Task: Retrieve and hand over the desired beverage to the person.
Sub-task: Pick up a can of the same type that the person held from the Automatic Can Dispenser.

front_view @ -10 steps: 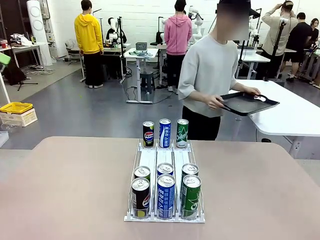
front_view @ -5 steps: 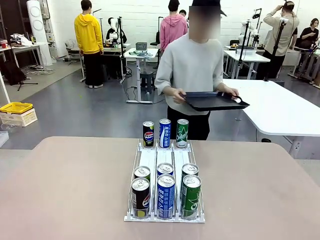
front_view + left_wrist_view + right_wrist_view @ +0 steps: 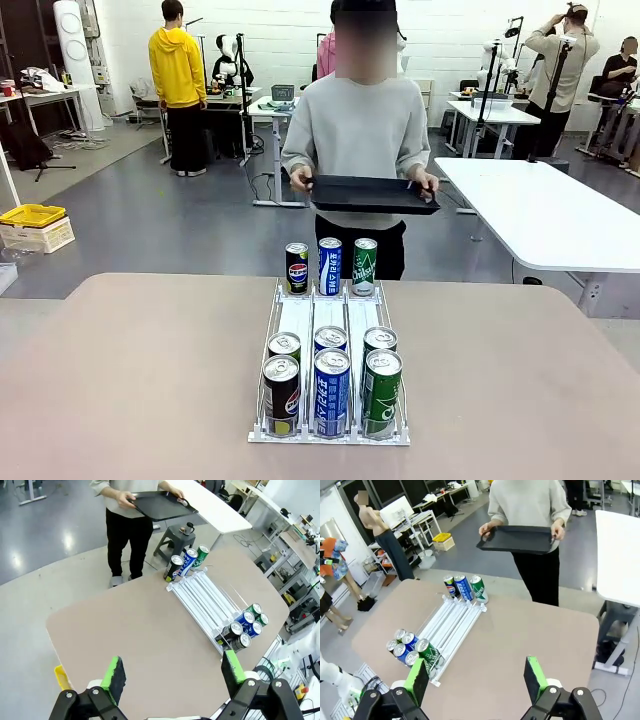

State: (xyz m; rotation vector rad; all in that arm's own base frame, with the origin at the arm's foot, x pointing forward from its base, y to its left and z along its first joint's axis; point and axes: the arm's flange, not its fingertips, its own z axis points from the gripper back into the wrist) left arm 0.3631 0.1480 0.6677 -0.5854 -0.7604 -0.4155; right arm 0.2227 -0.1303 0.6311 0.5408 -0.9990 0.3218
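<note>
Front view, person: the person (image 3: 365, 130) in the grey top stands at the far side of the table (image 3: 140, 380), in the top middle of the picture.
Front view, tray: the person holds a black tray (image 3: 372, 194) flat by both ends, just above the far cans.
Front view, rack: a white rack (image 3: 330, 318) lies in the middle of the table and runs from the near edge toward the person.
Front view, drinks: three far cans (image 3: 330, 266) stand at the rack's far end: dark on the left, blue in the middle, green on the right. Six near cans (image 3: 332, 392) stand at the near end, two in each lane, with the same colours.
Left wrist view, tool: the left gripper (image 3: 173, 672) is at the bottom of the picture, up above the table (image 3: 135, 640). Its jaws are wide apart and nothing is between them.
Left wrist view, drinks: the white rack (image 3: 200, 597) lies right of the middle. The three far cans (image 3: 188, 562) are at its upper end and the six near cans (image 3: 246, 619) are at its lower right end.
Left wrist view, person: the person (image 3: 122, 525) is at the top with the black tray (image 3: 162, 505).
Right wrist view, tool: the right gripper (image 3: 476, 677) is at the bottom, above the table (image 3: 520, 630). Its jaws are spread wide and hold nothing.
Right wrist view, drinks: the white rack (image 3: 452, 622) lies left of the middle. The three far cans (image 3: 464, 587) are at its upper end and the six near cans (image 3: 411, 641) are at its lower left end.
Right wrist view, person: the person (image 3: 530, 505) is at the top with the black tray (image 3: 517, 539).
</note>
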